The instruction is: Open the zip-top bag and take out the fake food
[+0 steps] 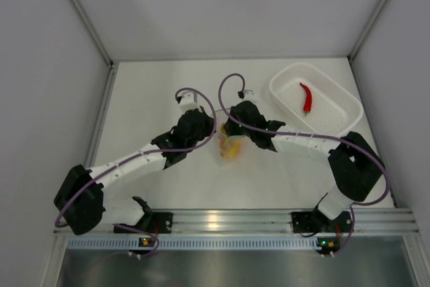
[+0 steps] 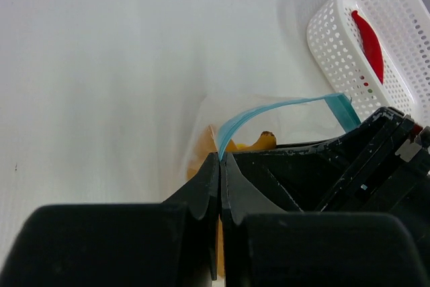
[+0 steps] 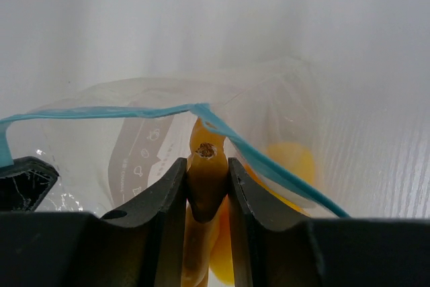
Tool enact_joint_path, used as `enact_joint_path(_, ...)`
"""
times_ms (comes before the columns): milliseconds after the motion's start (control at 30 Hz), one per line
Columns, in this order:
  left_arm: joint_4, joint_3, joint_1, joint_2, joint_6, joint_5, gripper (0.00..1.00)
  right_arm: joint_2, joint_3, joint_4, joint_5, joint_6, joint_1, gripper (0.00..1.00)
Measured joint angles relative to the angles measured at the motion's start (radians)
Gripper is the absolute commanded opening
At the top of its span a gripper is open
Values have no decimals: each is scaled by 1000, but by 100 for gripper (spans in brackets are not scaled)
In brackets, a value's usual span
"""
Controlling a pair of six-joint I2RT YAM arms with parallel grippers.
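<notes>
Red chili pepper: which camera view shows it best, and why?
Top external: the red chili pepper lies whole and unobstructed in the white basket. Left wrist shows it larger but partly behind the basket wall; right wrist misses it.

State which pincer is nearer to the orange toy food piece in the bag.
Right. The right pincer is closed on the orange piece itself, at the zip-top bag's mouth. The left pincer pinches the bag's blue zip strip, beside the piece.
</notes>
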Motion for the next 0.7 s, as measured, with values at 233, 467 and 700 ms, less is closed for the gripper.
enact_joint_path(233, -5, 5, 0, 0, 10, 48, 0, -5, 85, -84, -4, -38, 0, 0)
enact_joint_path(467, -13, 71, -30, 19, 53, 149, 0, -5, 159, -173, 13, -53, 1, 0)
enact_joint_path(700, -47, 113, -77, 34, 92, 137, 0, -28, 191, -257, 40, -73, 0, 0)
